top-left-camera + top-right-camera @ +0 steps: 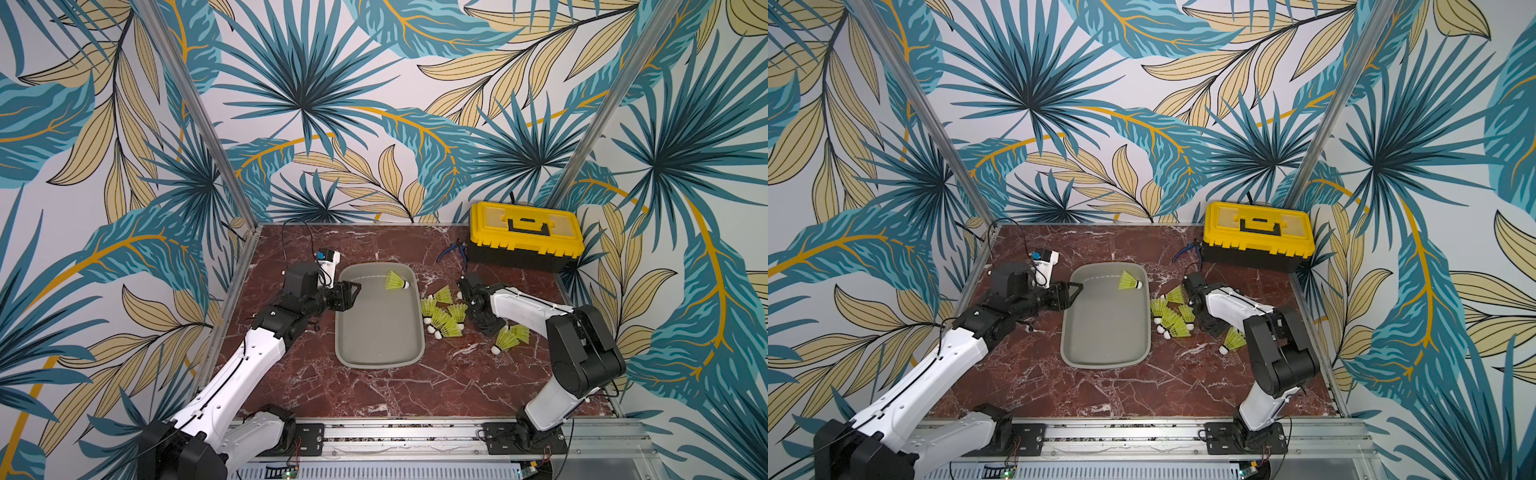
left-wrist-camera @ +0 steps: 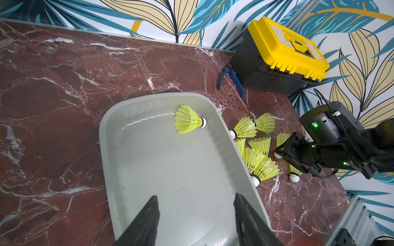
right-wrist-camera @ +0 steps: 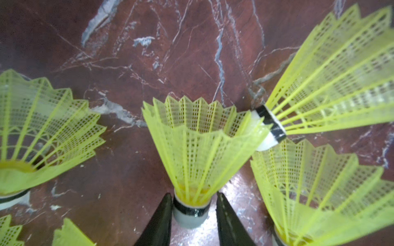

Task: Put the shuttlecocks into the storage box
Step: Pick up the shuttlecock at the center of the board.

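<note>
The left fingers (image 2: 147,219) stand wide apart with nothing between them, over the storage box (image 2: 160,170); in both top views they sit at the box's left rim, toward its far end, and whether they touch it I cannot tell. The right fingers (image 3: 161,223) are low on the bench (image 1: 374,390), one on each side of the white tip of a shuttlecock (image 3: 196,153) that lies with its skirt pointing away from them; one finger looks to be against the dark band, a sliver of bench shows between the other finger and the tip, so they are apart and not clamped.

The storage box lies in the middle of the bench, long side running away from the robot; one shuttlecock in the box (image 1: 395,280) lies on its side near the far right corner, its white tip toward the right wall. The other shuttlecocks (image 1: 440,320) lie in a loose heap on the bench just beside the box's right wall, some overlapping, tips pointing different ways; two more (image 1: 507,340) lie close together on the nearer side of the right arm (image 1: 519,307), whose wrist hides the fingers in both top views.

A yellow-lidded black toolbox (image 1: 525,237) stands shut in the far right corner; blue-handled pliers (image 1: 451,251) lie just beside it.
</note>
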`<action>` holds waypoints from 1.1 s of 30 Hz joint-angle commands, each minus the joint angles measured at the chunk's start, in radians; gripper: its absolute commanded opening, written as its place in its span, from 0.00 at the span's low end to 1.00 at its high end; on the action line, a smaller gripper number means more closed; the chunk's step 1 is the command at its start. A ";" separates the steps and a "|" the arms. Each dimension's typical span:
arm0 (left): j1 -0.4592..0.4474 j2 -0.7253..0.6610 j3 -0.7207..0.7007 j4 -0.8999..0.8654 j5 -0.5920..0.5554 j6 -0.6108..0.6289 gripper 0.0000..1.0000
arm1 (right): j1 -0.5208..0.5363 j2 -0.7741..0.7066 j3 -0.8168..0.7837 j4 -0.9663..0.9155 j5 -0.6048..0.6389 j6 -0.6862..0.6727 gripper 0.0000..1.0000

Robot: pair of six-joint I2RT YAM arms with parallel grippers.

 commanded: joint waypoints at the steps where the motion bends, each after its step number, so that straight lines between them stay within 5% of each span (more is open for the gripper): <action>1: 0.012 -0.002 -0.005 0.026 0.015 0.016 0.58 | -0.002 0.031 0.033 -0.072 0.008 0.014 0.36; 6: 0.018 -0.007 -0.012 0.036 0.023 0.015 0.58 | -0.002 0.056 0.064 -0.103 0.006 0.010 0.34; 14: 0.022 -0.008 -0.017 0.042 0.032 0.010 0.58 | -0.002 -0.029 -0.039 0.021 -0.015 -0.019 0.11; 24: 0.023 -0.006 0.003 0.017 0.064 0.012 0.58 | 0.012 -0.103 -0.075 0.129 -0.134 -0.252 0.00; 33: 0.022 0.058 0.038 0.038 0.225 0.008 0.58 | 0.019 -0.350 -0.205 0.251 -0.167 -0.488 0.00</action>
